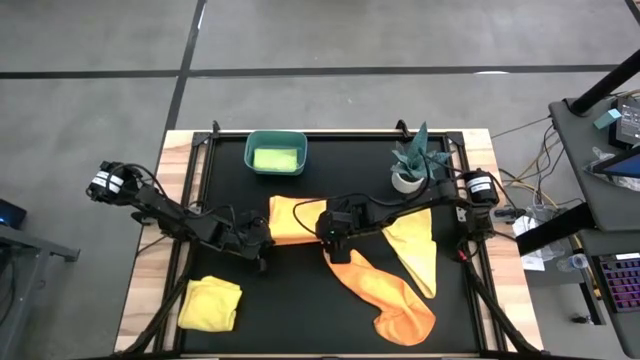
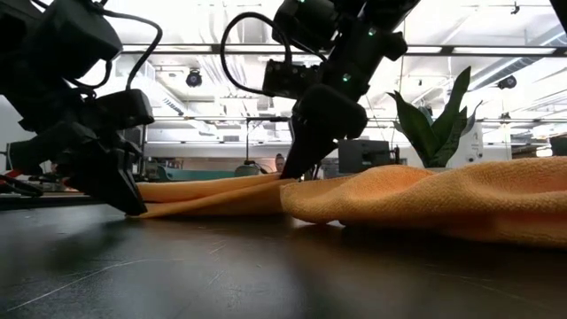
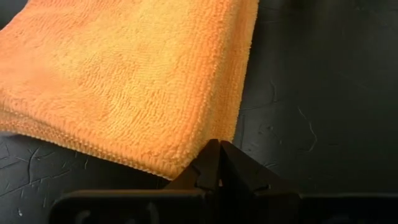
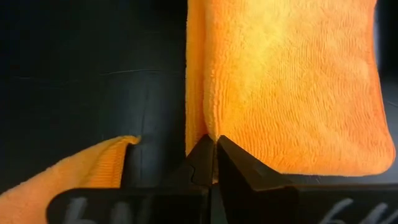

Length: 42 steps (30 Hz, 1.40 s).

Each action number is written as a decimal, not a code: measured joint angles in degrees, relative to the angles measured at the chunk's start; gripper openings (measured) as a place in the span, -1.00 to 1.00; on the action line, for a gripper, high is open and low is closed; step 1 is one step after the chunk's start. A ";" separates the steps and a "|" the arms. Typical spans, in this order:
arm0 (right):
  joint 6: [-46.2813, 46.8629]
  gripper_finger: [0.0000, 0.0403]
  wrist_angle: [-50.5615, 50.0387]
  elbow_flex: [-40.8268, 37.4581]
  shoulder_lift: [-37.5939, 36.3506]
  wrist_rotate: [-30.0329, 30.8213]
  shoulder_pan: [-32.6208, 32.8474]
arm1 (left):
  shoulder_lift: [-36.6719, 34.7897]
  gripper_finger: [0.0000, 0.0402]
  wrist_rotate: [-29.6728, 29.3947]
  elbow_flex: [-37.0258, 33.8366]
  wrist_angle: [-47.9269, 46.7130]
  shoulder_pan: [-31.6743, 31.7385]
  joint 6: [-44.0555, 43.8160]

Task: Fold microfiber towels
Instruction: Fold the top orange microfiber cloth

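Black surface, folded orange towel [image 1: 292, 220] mid-mat: both hands pinched together at its corners.
Your left hand [image 1: 262, 256] and right hand [image 1: 331, 236] hold nothing clearly; pull now and you may drag folds loose.

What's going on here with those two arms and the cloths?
The robot is folding towels on a black table. Both grippers are shut at the near corners of a folded orange towel in the middle: the left gripper at one corner, the right gripper at the other. A folded yellow towel lies at the front left. An unfolded orange towel and a yellow one wait on the right, and a green one sits in a teal bin.
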 joint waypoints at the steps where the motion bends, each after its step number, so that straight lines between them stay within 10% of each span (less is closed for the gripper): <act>1: -0.19 -0.96 0.03 0.00 0.00 0.03 0.14 | -0.11 -1.00 0.04 0.11 -0.22 0.00 0.09; 10: -0.11 -0.92 -0.35 0.00 -0.02 -0.04 0.37 | -5.23 -1.00 0.89 0.15 -3.03 0.00 3.08; 25: 0.66 -0.32 -4.12 0.00 -1.87 0.06 0.35 | -17.07 -1.00 -0.81 0.12 -8.93 -0.02 3.21; 42: 1.88 -0.41 6.59 -0.02 3.09 -2.99 0.37 | -7.61 -1.00 -4.22 -1.04 -5.86 0.00 1.66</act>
